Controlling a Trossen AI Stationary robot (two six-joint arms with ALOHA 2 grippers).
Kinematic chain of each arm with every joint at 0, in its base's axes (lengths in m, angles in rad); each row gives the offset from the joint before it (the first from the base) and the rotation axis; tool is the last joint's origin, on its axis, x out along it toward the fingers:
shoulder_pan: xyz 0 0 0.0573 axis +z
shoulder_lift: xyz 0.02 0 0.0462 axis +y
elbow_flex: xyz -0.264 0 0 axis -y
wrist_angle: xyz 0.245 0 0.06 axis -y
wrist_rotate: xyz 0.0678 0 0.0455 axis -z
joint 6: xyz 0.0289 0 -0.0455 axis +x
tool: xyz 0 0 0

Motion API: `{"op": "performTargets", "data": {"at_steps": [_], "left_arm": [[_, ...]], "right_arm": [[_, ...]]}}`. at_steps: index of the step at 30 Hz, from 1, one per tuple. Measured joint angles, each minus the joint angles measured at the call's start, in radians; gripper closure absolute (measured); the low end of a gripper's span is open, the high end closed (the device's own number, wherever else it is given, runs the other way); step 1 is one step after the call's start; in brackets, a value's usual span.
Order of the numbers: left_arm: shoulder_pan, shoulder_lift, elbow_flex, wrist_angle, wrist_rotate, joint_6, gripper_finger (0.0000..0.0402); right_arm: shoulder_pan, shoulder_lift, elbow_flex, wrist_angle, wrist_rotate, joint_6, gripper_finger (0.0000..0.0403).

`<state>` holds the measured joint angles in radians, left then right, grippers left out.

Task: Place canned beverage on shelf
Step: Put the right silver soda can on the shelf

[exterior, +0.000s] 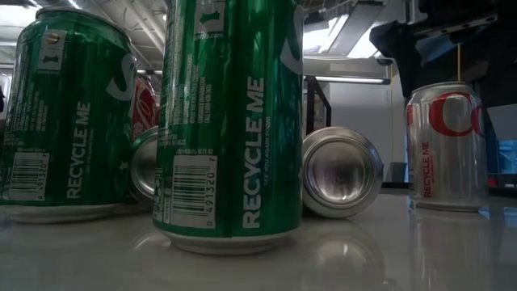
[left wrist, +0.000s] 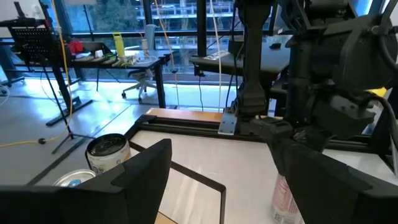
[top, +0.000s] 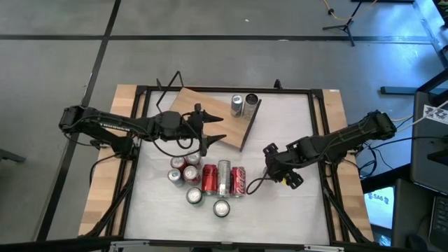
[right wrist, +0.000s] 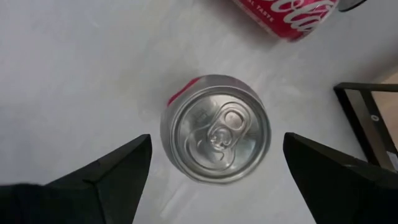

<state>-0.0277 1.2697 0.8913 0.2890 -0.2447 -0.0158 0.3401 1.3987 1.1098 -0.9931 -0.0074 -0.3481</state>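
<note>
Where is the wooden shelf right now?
In the high view, the shelf sits tilted at the table's far middle, with two cans on its right end, beside the left gripper.

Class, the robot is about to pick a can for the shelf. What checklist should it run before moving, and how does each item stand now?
1. Right gripper open: ok.
2. Upright can centred between its fingers: ok.
3. Fingers low enough to grip that can: cannot tell.
4. Free room on the shelf: ok, only two cans at one corner.
5. Left gripper clear of the shelf: not ok, it hangs over it, open and empty.
</note>
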Motion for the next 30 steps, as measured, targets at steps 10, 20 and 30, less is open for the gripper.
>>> {"op": "performTargets", "data": {"at_steps": [10, 20, 30], "left_arm": [[0.0, 0.0, 0.0, 0.0, 0.0, 0.0, 0.0114], [0.0, 0.0, 0.0, 0.0, -0.001, 0.0, 0.0114], [0.0, 0.001, 0.0, -0.004, -0.001, -0.001, 0.0114]], "right_arm": [[0.0, 0.0, -0.061, 0.03, -0.001, 0.001, 0.0045], [0.0, 0.009, -0.061, 0.074, -0.002, 0.002, 0.0045], [0.0, 0.041, -0.06, 0.073, -0.008, 0.002, 0.0046]]}}
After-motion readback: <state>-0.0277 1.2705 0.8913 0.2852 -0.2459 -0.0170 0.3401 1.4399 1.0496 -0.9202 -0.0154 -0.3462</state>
